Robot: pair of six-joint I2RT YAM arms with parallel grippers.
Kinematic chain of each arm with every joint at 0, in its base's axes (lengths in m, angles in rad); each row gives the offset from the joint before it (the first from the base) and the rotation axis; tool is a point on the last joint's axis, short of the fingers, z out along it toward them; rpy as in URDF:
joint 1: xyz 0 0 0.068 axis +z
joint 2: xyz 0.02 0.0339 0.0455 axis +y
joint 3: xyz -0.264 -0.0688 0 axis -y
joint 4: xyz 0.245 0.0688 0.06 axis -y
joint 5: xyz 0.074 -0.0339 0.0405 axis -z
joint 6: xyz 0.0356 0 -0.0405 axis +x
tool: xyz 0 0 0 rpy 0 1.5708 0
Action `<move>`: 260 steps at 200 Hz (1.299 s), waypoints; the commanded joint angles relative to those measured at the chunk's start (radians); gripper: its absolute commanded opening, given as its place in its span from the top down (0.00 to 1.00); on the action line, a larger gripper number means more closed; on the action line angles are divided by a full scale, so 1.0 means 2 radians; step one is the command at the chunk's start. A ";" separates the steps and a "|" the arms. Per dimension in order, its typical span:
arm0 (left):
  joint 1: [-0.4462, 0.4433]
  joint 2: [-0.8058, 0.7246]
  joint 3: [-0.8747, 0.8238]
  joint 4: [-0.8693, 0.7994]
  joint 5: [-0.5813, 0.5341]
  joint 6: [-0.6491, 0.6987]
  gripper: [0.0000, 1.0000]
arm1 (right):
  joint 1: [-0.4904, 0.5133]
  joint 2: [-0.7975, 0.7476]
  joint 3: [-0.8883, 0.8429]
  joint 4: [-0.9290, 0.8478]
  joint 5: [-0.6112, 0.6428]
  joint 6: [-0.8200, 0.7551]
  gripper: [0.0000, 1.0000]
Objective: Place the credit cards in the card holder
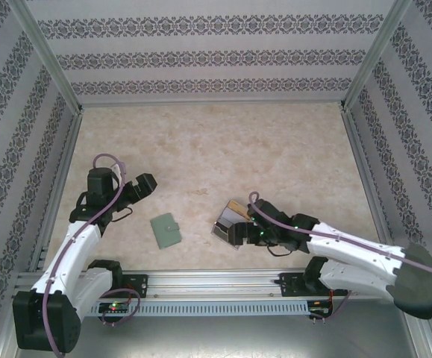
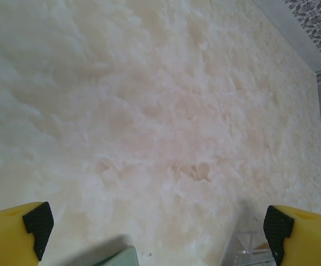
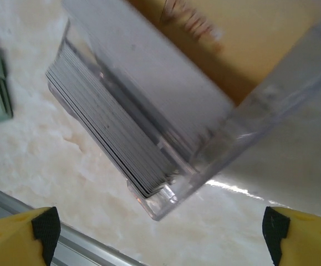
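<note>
The table (image 1: 201,142) is marbled cream with pale pink. The walls (image 1: 216,45) are white with bands of dark floral print. At the table's seven o'clock is a sage-green wallet (image 1: 166,230). At five o'clock are grey cards (image 3: 113,130) in a clear box (image 3: 260,113) with a tan end. The arms (image 1: 70,257) are white and black.

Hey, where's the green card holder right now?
In the top view the card holder lies flat on the table, left of centre, between the left gripper and the clear card box.
</note>
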 commanded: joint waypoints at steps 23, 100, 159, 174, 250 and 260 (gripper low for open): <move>-0.004 -0.008 -0.003 -0.049 0.019 -0.009 0.01 | 0.044 0.095 0.026 0.105 -0.008 0.061 0.10; -0.007 -0.002 -0.007 -0.073 0.039 -0.015 0.01 | 0.012 0.238 0.117 0.184 0.030 0.066 0.15; -0.009 0.002 -0.005 -0.095 0.037 -0.041 0.01 | -0.068 0.339 0.198 0.250 -0.026 0.038 0.18; -0.010 0.004 -0.005 -0.105 0.037 -0.046 0.01 | -0.085 0.377 0.227 0.265 -0.050 0.036 0.20; -0.023 -0.017 -0.032 -0.146 0.083 -0.059 0.00 | -0.091 0.374 0.249 0.219 -0.037 -0.017 0.24; -0.026 -0.018 -0.037 -0.146 0.092 -0.059 0.00 | -0.078 0.352 0.232 0.209 -0.019 -0.024 0.24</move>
